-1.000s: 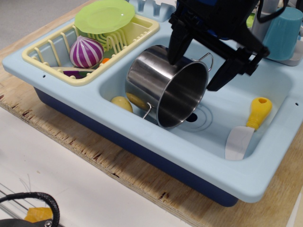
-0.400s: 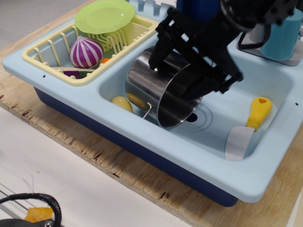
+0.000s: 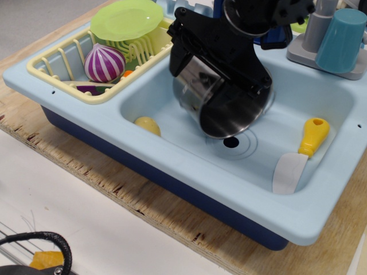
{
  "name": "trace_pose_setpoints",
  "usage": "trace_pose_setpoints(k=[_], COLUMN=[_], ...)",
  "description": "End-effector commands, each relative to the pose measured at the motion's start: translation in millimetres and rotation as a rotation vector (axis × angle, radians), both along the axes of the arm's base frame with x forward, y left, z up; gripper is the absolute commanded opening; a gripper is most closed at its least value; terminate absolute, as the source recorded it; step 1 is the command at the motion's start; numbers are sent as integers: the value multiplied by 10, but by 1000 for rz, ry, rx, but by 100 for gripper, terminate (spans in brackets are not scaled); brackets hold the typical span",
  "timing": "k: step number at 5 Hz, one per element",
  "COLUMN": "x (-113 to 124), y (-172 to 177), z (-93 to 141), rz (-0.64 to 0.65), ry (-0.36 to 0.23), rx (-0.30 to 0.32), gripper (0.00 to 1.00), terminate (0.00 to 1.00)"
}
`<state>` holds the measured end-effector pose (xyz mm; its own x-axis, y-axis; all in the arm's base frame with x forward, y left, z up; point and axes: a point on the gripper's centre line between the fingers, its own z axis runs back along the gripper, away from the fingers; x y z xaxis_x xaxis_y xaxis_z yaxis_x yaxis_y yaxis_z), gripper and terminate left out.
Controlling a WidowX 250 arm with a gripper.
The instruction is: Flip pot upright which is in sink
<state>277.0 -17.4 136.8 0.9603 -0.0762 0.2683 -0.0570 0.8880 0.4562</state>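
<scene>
The shiny steel pot (image 3: pixel 196 87) is in the light blue sink (image 3: pixel 189 172), tilted on its side with its dark round face turned toward the front right, above the drain (image 3: pixel 231 141). My black gripper (image 3: pixel 221 83) comes down from the top and is clamped over the pot's upper side, covering much of it. The pot seems lifted off the basin floor. Its wire handles are hidden.
A yellow-handled spatula (image 3: pixel 312 135) leans in the basin's right corner. A small yellow piece (image 3: pixel 147 125) lies at the basin's left. The pale yellow dish rack (image 3: pixel 63 57) holds a green plate (image 3: pixel 127 19) and a purple-striped vegetable (image 3: pixel 104 63). A teal cup (image 3: pixel 343 40) stands back right.
My gripper came down from above the pot and closed on it. The pot has shifted right and up and has turned; a yellow reflection that showed on it no longer shows.
</scene>
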Motion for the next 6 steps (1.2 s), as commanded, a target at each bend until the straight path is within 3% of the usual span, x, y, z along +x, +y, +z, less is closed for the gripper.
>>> trace_pose_setpoints(k=[1,2,4,5,6], x=[122,262,318,303,246], y=[75,101,99,39,59], z=[159,196,232,172,99], rz=[-44,-52,115,224,302], ry=[-165,-207,-204,-116,-67], rx=[-40,-78,-277,-325,-436], gripper=[0,0,0,0,0], terminate=[0,0,0,0,0])
